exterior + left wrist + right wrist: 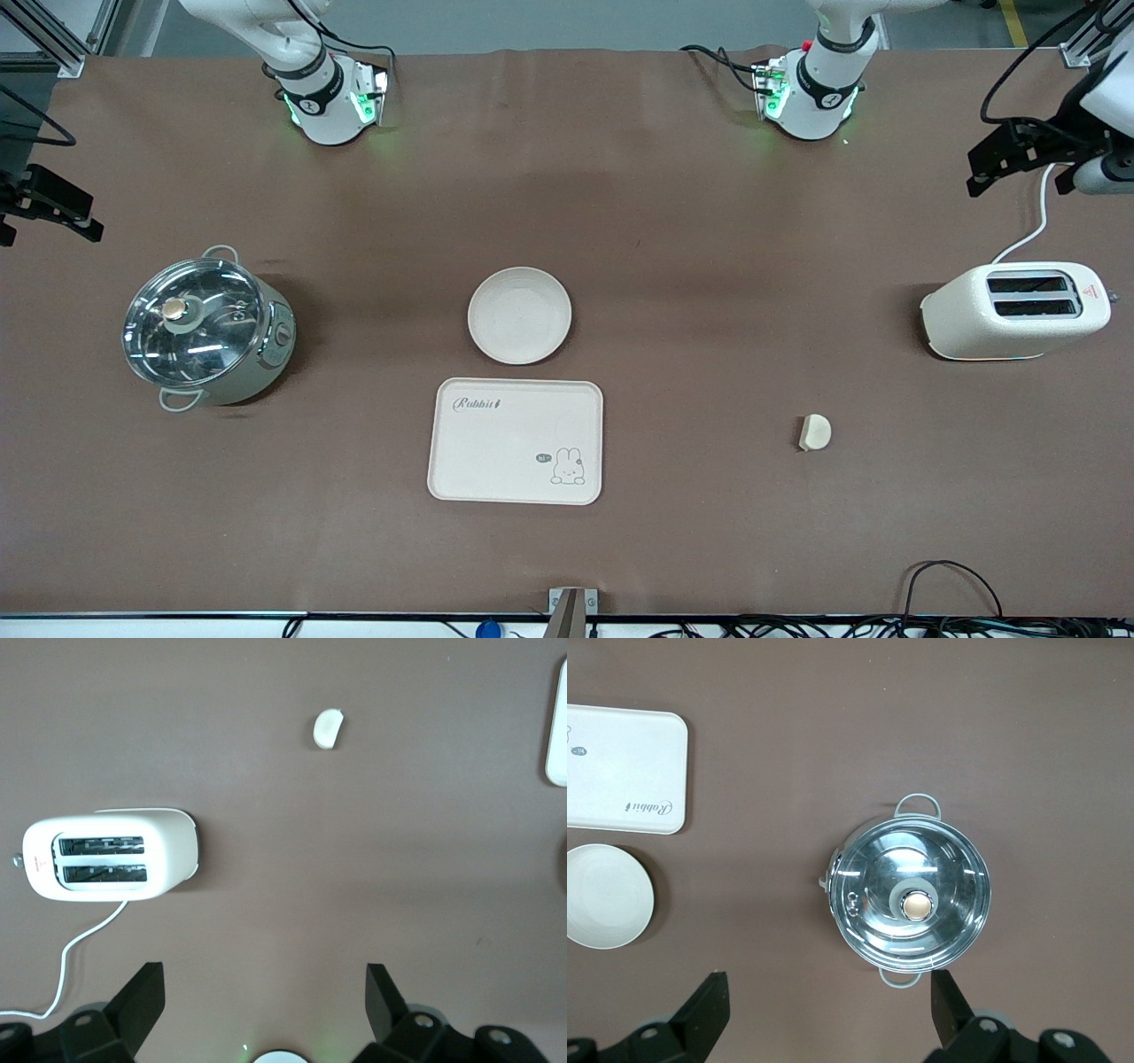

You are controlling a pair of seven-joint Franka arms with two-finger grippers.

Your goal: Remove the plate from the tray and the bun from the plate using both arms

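The round cream plate [519, 315] lies on the brown table mid-way between the arms, beside the rabbit tray [516, 440] and farther from the front camera than it. The small pale bun [814, 432] lies toward the left arm's end, nearer the camera than the toaster. My left gripper [983, 173] hangs high over the table's end by the toaster, open and empty [266, 992], with the bun [328, 728] in its view. Over the table by the pot, my right gripper [66, 208] is raised, open and empty [828, 1001]; the plate [602, 896] shows at that view's edge.
A steel pot with a glass lid [208, 328] stands toward the right arm's end. At the left arm's end stands a white toaster [1014, 310] with its cord running toward the bases. Cables lie along the table edge nearest the camera.
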